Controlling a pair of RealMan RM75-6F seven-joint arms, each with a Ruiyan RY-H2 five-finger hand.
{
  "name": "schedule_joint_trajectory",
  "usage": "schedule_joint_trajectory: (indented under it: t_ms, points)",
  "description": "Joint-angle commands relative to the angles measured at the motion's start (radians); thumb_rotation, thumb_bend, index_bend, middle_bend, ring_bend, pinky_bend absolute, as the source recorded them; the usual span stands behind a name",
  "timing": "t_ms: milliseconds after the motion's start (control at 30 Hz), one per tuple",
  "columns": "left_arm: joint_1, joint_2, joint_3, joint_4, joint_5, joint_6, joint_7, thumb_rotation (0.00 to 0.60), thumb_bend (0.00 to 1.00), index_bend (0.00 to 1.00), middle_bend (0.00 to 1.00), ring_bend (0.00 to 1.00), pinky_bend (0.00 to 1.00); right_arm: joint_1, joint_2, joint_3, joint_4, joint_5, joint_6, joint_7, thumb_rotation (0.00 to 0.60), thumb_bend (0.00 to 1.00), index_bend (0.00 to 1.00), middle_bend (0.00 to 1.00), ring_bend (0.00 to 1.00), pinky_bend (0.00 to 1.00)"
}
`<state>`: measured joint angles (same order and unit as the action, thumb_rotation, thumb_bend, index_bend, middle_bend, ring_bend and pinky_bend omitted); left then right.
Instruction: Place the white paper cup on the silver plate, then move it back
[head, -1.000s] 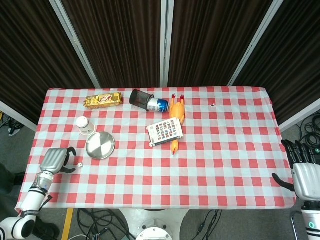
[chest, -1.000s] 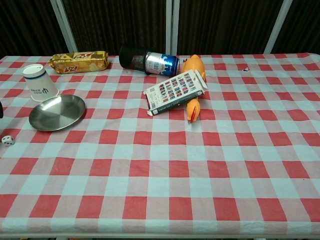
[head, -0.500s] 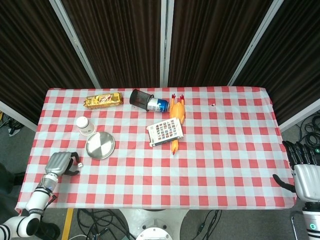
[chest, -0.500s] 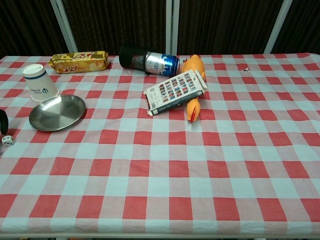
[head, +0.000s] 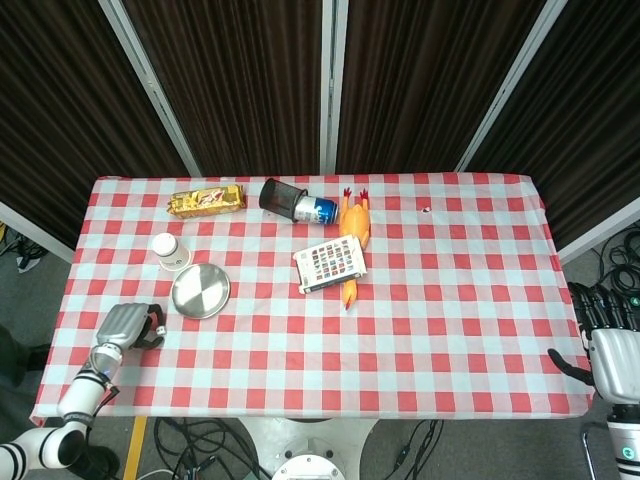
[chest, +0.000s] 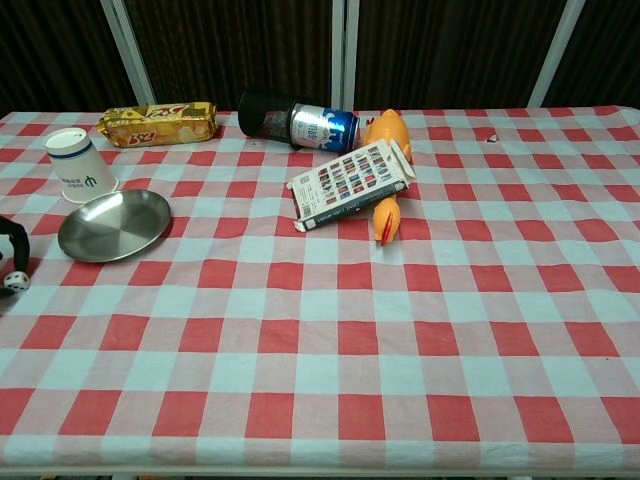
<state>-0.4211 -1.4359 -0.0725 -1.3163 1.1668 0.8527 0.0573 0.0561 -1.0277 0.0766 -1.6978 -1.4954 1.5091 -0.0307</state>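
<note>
Head view: our left hand (head: 128, 324), fingers closing on a small die, lies nearest; the white paper cup (head: 166, 247), upside down, stands beyond it, just past the silver plate (head: 200, 291).

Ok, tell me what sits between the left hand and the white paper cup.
Only the silver plate partly lies on that line: the left hand is at the near left edge, the white paper cup just beyond the plate's far-left rim. A small die is between the hand's fingers.
</note>
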Motion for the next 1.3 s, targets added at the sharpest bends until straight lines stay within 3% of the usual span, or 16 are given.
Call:
schedule_joint_trajectory:
  t_ms: [33,267,500,800,1033,1167,1300]
  points:
    - [-0.008,-0.006,0.004,0.01,-0.006,-0.013,0.004,0.6,0.29,0.5,0.84,0.84,0.95,0.001,-0.001,0.0,0.001,0.002,-0.003,0.004,0.6,0.08,0.03,0.11,0.0,0.0]
    - [-0.017,-0.012,-0.007,0.016,0.008,0.017,0.002,0.6,0.35,0.59,0.85,0.85,0.95,-0.004,0.002,0.001,0.002,-0.001,0.006,0.008,0.6,0.08,0.03,0.11,0.0,0.0]
    - [-0.069,-0.028,-0.048,0.012,0.051,0.041,0.008,0.6,0.34,0.6,0.85,0.85,0.95,-0.005,0.005,0.001,-0.001,-0.004,0.009,0.012,0.6,0.08,0.03,0.12,0.0,0.0]
    - [-0.188,-0.1,-0.1,0.088,0.01,-0.047,0.063,0.6,0.34,0.58,0.85,0.85,0.95,-0.017,0.01,-0.001,0.001,0.0,0.021,0.025,0.6,0.08,0.03,0.12,0.0,0.0]
    - [-0.213,-0.139,-0.094,0.129,-0.042,-0.06,0.125,0.6,0.32,0.46,0.82,0.85,0.95,-0.022,0.01,-0.001,0.007,0.0,0.026,0.032,0.6,0.08,0.03,0.12,0.0,0.0]
    - [-0.186,-0.123,-0.098,0.092,-0.047,0.011,0.131,0.6,0.2,0.35,0.78,0.82,0.95,-0.021,0.011,0.0,0.007,-0.003,0.027,0.033,0.6,0.09,0.03,0.12,0.0,0.0]
    - [-0.151,-0.068,-0.111,0.044,-0.054,0.076,0.111,0.6,0.17,0.34,0.75,0.8,0.95,-0.021,0.012,0.001,0.008,-0.008,0.029,0.034,0.6,0.1,0.03,0.12,0.0,0.0]
